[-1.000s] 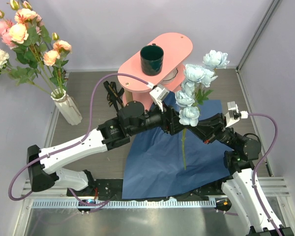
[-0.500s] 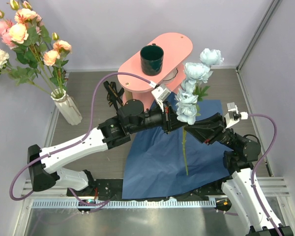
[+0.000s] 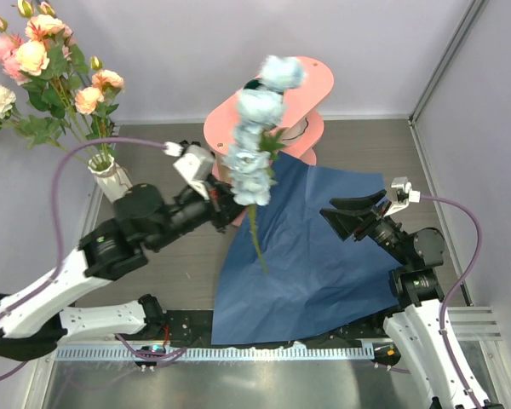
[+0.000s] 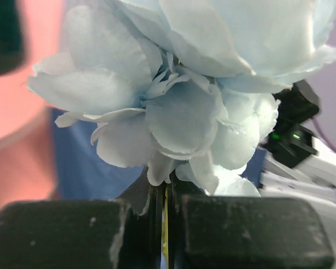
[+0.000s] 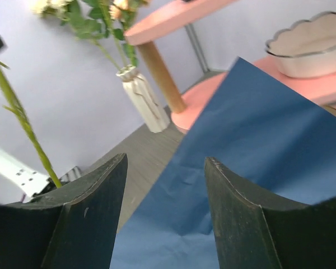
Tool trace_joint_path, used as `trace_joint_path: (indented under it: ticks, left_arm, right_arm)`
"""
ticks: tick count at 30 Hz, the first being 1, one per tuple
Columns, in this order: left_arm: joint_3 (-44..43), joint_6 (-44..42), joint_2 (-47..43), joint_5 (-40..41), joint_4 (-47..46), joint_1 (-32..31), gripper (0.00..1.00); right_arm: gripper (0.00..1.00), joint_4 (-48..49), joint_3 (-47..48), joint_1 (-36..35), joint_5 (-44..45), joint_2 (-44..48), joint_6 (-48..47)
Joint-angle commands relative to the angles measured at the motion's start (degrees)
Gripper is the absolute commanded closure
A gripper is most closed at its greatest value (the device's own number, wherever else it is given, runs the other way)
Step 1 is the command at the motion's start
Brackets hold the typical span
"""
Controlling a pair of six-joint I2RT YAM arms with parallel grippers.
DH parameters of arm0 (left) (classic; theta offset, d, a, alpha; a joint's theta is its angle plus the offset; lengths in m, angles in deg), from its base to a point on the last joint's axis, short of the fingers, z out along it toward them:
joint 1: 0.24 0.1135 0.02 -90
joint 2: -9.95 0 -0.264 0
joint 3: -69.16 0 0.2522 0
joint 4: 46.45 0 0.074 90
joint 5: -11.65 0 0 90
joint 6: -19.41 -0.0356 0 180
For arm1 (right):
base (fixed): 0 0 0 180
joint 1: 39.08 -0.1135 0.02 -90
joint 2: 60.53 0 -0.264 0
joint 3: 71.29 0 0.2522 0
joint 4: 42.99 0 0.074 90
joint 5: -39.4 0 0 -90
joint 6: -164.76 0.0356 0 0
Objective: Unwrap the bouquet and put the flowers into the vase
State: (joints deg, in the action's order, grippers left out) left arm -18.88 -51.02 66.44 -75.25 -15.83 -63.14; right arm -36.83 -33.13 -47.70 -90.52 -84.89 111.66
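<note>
Top external view had the left hand (image 3: 241, 203) clenched on the pale-blue spray (image 3: 252, 145) just below its lowest bloom, holding it upright in the air above the blue wrapping paper (image 3: 324, 256), which lay spread flat on the bench (image 3: 383, 145); the bare green stem hung below the grip and the top blooms stood in front of the pink stand (image 3: 311, 77). The right hand (image 3: 341, 217) hovered released over the paper, well apart from the spray, and the vase (image 3: 115, 181) stood at the far left with pink, peach and cream flowers (image 3: 43, 60) in it. Left wrist view was filled by soft, layered petals, with both fingers (image 4: 61, 235) pressed shut on a thin stem; the blooms would likely crush easily and weigh little, and the top-heavy spray could swing on so slim a stem, so a hold on the stem just under the heads looked the sound one. Right wrist view showed its fingers (image 5: 84, 224) spread with nothing between them, the paper below and the ribbed vase (image 5: 141, 103) beyond, near the stand's leg, its narrow mouth crowded with stems, so the stem tip would probably have to be threaded in first
</note>
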Motion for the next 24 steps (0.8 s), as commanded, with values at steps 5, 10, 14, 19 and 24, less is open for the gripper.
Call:
trace_joint_path:
  ticks: [5,10,14,19,24]
  left_arm:
    - [-7.8,-10.95,-6.22,43.43,19.6,0.4,1.0]
    - [-8.43,-22.18,-4.98,54.91,10.43,4.78,1.0]
    - [-9.47,-23.62,-2.53,49.75,4.85,20.03,1.0]
    - [-17.28,-16.15,5.9,37.44,7.48,35.71,1.0]
    - [-18.71,-10.88,9.43,40.75,2.66,44.95,1.0]
  right_arm:
    - [0.37,-6.3,1.7,-0.25,6.7,-1.66,-5.88]
    - [0.37,-6.48,1.44,-0.25,7.14,-1.39,-5.97]
    - [0.37,-6.47,1.26,-0.25,7.23,-1.39,-5.88]
    - [0.37,-6.83,0.91,-0.25,7.67,-0.34,-6.06]
    - [0.37,-6.56,0.65,-0.34,8.1,-0.51,-6.06]
